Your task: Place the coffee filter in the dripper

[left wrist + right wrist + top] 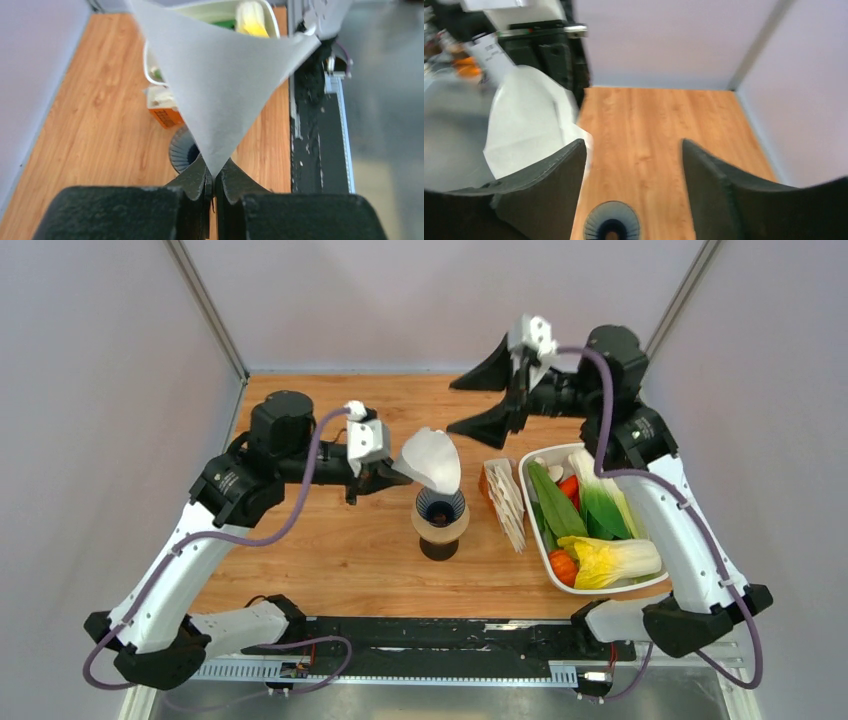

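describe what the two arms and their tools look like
The left arm and right arm have white shells, black joints and black bases. A purple cable loops along each. Each wrist carries a white block. The left tool and right tool each have two matte black wedge-shaped fingers.

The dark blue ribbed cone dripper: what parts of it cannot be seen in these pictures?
Left wrist view: the thin white paper filter hides most of the dripper.
Right wrist view: the bottom edge cuts off its near rim.
Top view: the filter covers its far rim.
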Available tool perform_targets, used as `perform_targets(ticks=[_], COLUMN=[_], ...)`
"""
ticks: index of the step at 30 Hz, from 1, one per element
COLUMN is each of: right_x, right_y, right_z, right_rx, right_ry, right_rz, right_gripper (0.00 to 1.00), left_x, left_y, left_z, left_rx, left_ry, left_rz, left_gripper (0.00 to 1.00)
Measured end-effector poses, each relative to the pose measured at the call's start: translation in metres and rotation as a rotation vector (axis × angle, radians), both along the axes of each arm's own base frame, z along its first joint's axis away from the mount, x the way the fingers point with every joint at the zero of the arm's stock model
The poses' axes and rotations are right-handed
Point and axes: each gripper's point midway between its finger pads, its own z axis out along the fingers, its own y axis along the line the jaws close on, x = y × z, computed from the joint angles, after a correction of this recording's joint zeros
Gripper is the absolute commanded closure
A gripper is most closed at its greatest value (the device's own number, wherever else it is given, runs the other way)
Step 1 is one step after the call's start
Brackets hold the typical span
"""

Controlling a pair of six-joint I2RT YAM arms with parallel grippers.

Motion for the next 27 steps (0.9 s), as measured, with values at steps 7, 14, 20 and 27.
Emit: perform_targets(ticks=[7, 14, 20, 27], right_x=[0.053, 0.026, 0.011, 0.020], right_y=[-0.040, -0.032, -0.009, 0.027], right_z=[0.036, 0.033, 0.053, 0.071], right_rx=[0.154, 0.240, 0.330, 0.466], right_ry=[0.173, 0.285, 0.271, 0.282], right_rz=[-0.207, -0.134, -0.076, -0.067], right_gripper=[0.01, 0.00, 0.01, 0.08], left_x=[0.042, 0.060, 0.045, 0.044], left_y=[0.008, 0.003, 0.004, 0.003], left_z=[0.055, 0.103, 0.127, 0.133], left_rx=[-0.398, -0.647, -0.711, -0.732], left_ry=[0.231, 0.429, 0.452, 0.458], left_rz=[0.138, 0.043, -0.051, -0.072], left_gripper=[0.91, 0.88, 0.91, 0.99])
